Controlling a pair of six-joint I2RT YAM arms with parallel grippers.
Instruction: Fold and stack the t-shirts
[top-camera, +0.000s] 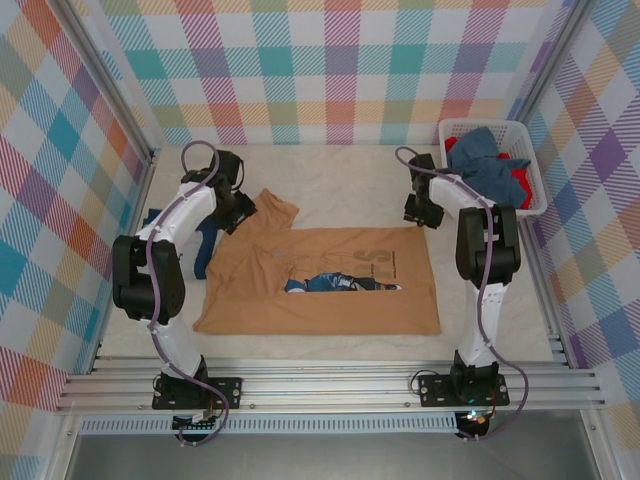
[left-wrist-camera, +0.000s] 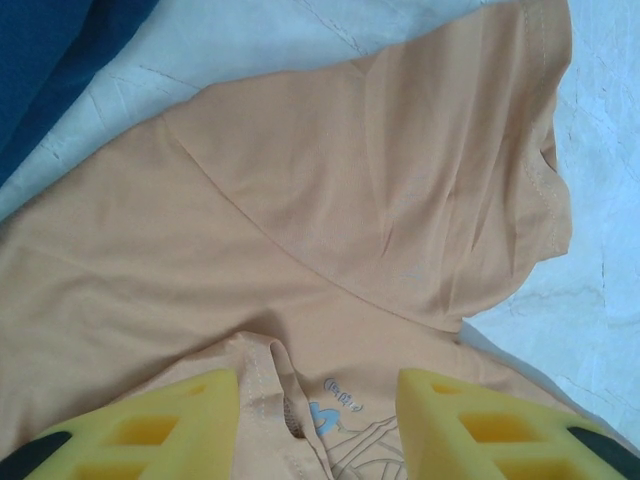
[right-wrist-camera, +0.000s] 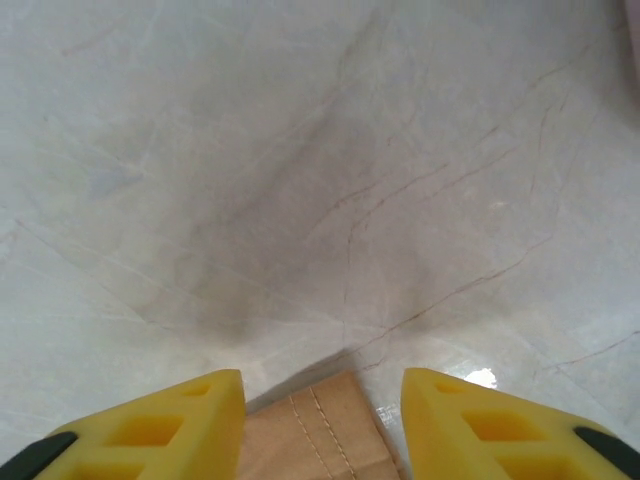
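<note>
Overhead, the tan shirt (top-camera: 330, 300) lies spread on the tabletop (top-camera: 340, 180), left hand (top-camera: 240, 212) at its far-left sleeve, right hand (top-camera: 422, 212) beside its far-right corner. Left wrist: hand part open, empty, over the neckline. Right wrist: hand part open, empty, tan corner between its fingers.

I'm looking at a pale, marble-veined table (top-camera: 350, 170) with 3 things lying directly on it. A tan t-shirt (top-camera: 330, 305) is spread across the middle, with a strip of blue-and-white print showing near its centre and 1 sleeve pointing toward the far left. A navy shirt (top-camera: 203, 250) lies bunched just beside its left edge. A white lattice basket (top-camera: 492, 124) sits in the far right corner, apart from the tan t-shirt. On my right wrist feed, 1 hemmed tan corner rests on bare tabletop.
</note>
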